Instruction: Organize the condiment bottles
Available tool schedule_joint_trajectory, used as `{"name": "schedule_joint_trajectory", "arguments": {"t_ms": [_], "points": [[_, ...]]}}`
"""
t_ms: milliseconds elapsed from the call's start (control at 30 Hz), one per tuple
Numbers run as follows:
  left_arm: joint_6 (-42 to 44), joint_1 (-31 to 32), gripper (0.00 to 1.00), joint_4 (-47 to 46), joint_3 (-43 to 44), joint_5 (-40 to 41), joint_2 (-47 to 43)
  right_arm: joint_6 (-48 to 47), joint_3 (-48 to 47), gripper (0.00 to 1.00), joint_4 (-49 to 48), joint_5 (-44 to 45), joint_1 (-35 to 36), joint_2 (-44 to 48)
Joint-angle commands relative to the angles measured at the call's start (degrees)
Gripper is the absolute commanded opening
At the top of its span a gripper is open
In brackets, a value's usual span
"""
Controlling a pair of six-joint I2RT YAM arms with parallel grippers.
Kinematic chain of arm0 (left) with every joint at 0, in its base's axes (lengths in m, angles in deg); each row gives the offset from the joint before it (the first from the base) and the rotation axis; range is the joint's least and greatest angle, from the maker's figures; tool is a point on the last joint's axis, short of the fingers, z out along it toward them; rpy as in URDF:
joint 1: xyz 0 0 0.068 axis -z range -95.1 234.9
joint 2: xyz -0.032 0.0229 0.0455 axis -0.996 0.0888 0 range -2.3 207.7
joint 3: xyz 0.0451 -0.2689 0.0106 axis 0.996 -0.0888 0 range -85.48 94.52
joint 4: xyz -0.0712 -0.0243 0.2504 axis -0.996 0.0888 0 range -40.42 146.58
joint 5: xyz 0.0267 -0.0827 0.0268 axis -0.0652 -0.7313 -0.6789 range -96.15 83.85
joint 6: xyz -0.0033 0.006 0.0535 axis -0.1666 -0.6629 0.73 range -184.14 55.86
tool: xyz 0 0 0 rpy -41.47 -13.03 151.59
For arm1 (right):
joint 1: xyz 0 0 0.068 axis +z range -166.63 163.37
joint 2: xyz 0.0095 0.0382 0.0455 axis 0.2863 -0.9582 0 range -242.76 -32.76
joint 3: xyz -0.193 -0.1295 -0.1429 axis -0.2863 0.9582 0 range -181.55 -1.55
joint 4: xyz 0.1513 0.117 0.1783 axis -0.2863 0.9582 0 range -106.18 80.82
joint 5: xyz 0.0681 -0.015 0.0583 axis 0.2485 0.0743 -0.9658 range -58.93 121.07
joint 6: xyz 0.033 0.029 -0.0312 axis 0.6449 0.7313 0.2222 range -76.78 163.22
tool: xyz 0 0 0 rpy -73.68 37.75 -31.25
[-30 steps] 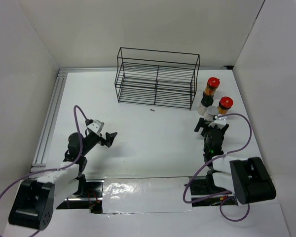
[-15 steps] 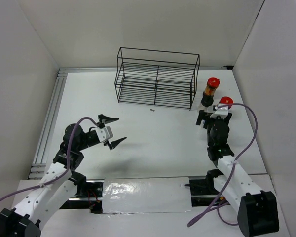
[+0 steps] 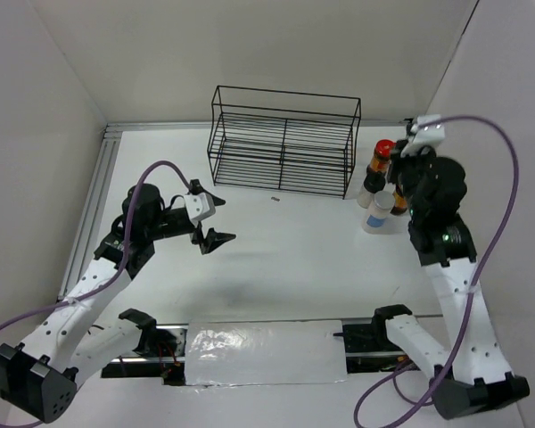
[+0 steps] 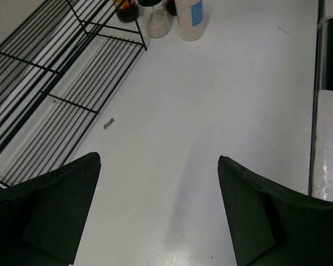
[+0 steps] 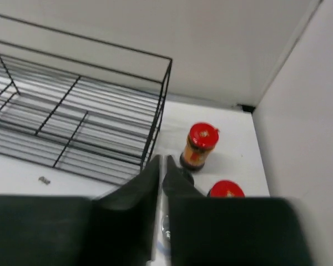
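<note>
Hovering over a white desk [image 3: 285,259], two black-and-white robot arms face a wire rack [image 3: 283,141] that stands at the 12 o'clock edge, seen from above. The rack holds nothing, and none of the condiment bottles is in it yet. All four bottles stand upright in a tight cluster at about 2 o'clock, just beside the rack's right end. The far red-capped amber bottle [image 5: 201,145] is nearest the back wall. The black-capped bottle [image 4: 154,19], showing pale grains inside, sits in front of it. The white-capped bottle with a blue label [image 3: 379,212] is nearest the arms. The second red-capped bottle [image 5: 226,189] is mostly hidden under the right arm. The right gripper [image 5: 160,160] hangs above this cluster with its fingers pressed together and nothing visible between them. Its tips sit well above the caps. The left gripper [image 3: 221,217] waits at about 9 o'clock, well apart from the bottles, with its fingers spread wide and nothing in them. A tiny dark speck [image 3: 275,200] lies on the desk in front of the rack. The likely risk is that the right gripper comes down closed, strikes a cap and topples a bottle. Because the bottles stand so close, one falling would probably knock its neighbours over or send one rolling towards the right wall. Even opened, the fingers may not fit between the bottles without pushing one aside.
</note>
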Motion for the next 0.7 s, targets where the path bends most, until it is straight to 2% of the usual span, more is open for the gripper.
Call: {"name": "schedule_joint_trajectory", "arguments": {"t_ms": [0,33,67,100,133,167,233,300,467,667], "points": [[-2.9,0.21,0.99,2.59,0.75,-1.08,0.02,7.48,-14.15,0.0,14.04,3.65,-0.83,-9.99],[-2.9,0.21,0.99,2.58,0.67,-0.2,0.02,9.86,-16.3,0.11,15.28,6.67,-1.79,-11.86],[-2.73,0.21,0.99,2.49,0.4,0.59,0.19,13.97,-17.97,0.44,17.55,9.31,-2.23,-13.62],[-2.55,0.21,0.99,2.58,0.4,1.91,0.37,15.4,-21.38,0.92,19.14,13.25,-3.02,-17.21],[-2.2,0.21,0.99,2.76,0.4,2.61,0.37,16.29,-23.51,1.0,21.07,14.25,-4.68,-19.33],[-2.03,0.21,0.99,3.02,0.57,3.06,0.63,18.47,-28.22,1.0,25.96,14.86,-5.65,-21.96],[-1.68,0.12,0.99,3.72,0.58,4.46,0.98,20.51,-32.03,1.0,30.82,14.87,-7.06,-28.83],[-1.67,0.21,0.99,4.16,0.4,5.43,1.25,22.27,-34.6,1.0,35.14,11.73,-11.71,-33.76],[-1.76,0.21,0.99,4.51,-1.0,5.87,0.2,24.82,-32.15,0.96,35.24,5.82,-19.27,-38.16],[-1.67,0.21,0.99,4.34,-2.32,6.14,-0.16,24.47,-30.65,0.95,34.19,2.75,-22.18,-43.17]]}}
